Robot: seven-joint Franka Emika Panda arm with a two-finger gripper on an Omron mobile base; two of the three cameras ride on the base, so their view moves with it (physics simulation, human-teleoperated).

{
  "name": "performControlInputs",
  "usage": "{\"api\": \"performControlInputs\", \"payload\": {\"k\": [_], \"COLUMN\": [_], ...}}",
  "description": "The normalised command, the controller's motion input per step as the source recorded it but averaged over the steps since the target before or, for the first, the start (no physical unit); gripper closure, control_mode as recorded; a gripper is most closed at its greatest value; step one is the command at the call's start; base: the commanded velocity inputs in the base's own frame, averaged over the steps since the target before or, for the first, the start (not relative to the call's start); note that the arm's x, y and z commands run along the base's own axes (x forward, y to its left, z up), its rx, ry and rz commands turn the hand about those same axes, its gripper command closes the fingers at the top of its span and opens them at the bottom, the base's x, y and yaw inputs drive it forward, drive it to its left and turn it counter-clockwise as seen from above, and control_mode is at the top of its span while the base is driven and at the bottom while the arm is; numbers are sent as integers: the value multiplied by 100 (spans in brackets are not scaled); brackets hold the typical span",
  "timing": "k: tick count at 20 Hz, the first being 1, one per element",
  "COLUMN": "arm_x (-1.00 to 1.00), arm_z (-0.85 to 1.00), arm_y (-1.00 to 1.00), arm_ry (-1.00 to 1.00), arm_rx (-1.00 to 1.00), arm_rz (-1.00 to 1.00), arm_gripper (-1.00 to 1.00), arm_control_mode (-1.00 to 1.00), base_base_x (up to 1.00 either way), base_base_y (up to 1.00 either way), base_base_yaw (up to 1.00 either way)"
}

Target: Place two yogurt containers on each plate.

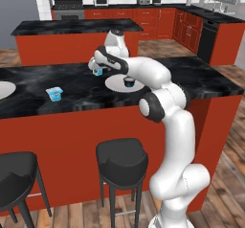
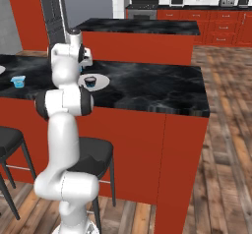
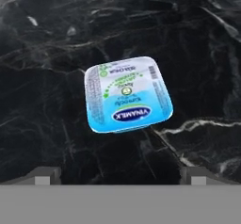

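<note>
Gripper [image 3: 120,173] of mine hangs spread and empty above the square light-blue foil-topped yogurt tub [image 3: 127,95], so next I must descend and grasp it.

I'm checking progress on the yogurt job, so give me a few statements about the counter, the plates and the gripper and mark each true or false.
1. A dark-based yogurt tub sits on the plate near the arm. True.
2. That plate already holds two tubs. False: one is on it.
3. The gripper is open above a blue-and-white yogurt tub on the black counter. True.
4. The tub farther left lies on a plate. False: it rests on bare counter.
</note>
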Motion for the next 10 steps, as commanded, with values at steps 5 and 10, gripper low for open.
{"api": "performControlInputs", "payload": {"k": [5,10], "arm_x": [16,18], "arm_z": [0,0], "arm_y": [0,5], "arm_ry": [0,0], "arm_rx": [0,0], "arm_rz": [0,0], "arm_gripper": [-100,-100], "arm_control_mode": [-100,-100], "base_base_x": [0,0], "base_base_y": [0,0], "base_base_yaw": [0,0]}}
